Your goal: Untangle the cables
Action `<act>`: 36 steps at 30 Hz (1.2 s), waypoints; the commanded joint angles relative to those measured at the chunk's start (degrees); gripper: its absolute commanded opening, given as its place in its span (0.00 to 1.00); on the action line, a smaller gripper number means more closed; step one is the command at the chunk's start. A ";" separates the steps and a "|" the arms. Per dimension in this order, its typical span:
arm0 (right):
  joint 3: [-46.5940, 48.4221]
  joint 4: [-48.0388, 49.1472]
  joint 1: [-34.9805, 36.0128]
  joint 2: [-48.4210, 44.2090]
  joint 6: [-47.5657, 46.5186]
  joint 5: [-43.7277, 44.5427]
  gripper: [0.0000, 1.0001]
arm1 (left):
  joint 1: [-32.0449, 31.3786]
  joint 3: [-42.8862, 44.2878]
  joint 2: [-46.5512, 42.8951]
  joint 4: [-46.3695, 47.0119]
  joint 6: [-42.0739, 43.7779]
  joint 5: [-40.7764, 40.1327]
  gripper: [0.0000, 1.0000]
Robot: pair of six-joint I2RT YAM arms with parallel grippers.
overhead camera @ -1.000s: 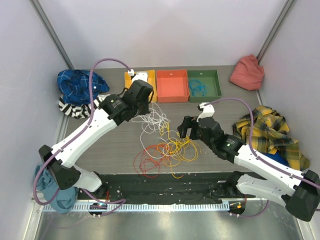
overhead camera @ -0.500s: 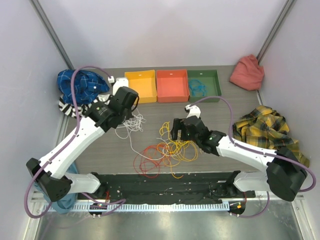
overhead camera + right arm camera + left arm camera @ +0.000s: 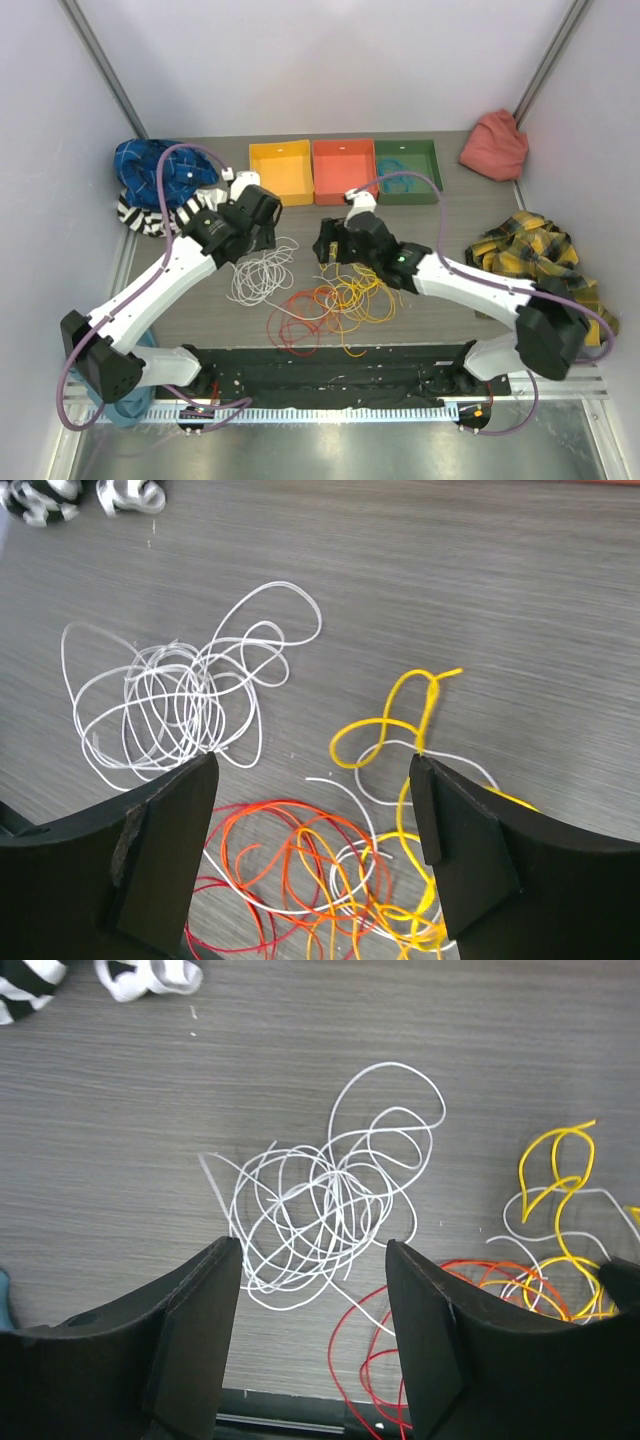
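Left tool (image 3: 310,1252), spread and empty, hangs above the separate white coil (image 3: 320,1212). Right tool (image 3: 313,768), also spread, is nearer the coloured tangle (image 3: 335,872).

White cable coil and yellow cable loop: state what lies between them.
In the right wrist view, bare tabletop separates the white cable coil from the yellow cable loop; a stray white strand curls in lower down.

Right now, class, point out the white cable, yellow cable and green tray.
white cable (image 3: 338,1198), left wrist view, middle of coil
yellow cable (image 3: 427,706), right wrist view, upright strand
green tray (image 3: 437,168), top view, right wall
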 commanded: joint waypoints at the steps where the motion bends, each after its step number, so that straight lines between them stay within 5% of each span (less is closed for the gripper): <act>1: 10.54 -0.03 3.38 11.14 -3.79 -1.02 0.84 | 0.18 -0.10 -4.86 -0.27 -3.63 -6.36 0.63; 9: 20.66 -1.28 9.88 22.96 -8.45 -1.55 0.66 | 0.70 -5.46 -12.25 -3.09 -8.81 -11.20 0.61; 15: 32.06 -6.71 16.13 31.11 -17.24 4.43 0.65 | 1.23 -6.87 -16.90 -5.46 -10.84 -14.10 0.61; 29: 46.13 -8.39 16.40 46.58 -18.39 1.62 0.64 | 1.85 -9.86 -22.36 -7.13 -11.72 -14.01 0.61; 32: 46.95 -9.37 16.31 48.18 -18.30 3.37 0.49 | 1.85 -9.86 -23.15 -7.65 -11.89 -14.10 0.61; 36: 46.07 -8.93 16.31 47.05 -18.92 6.44 0.09 | 1.94 -10.22 -23.77 -7.57 -11.89 -14.19 0.61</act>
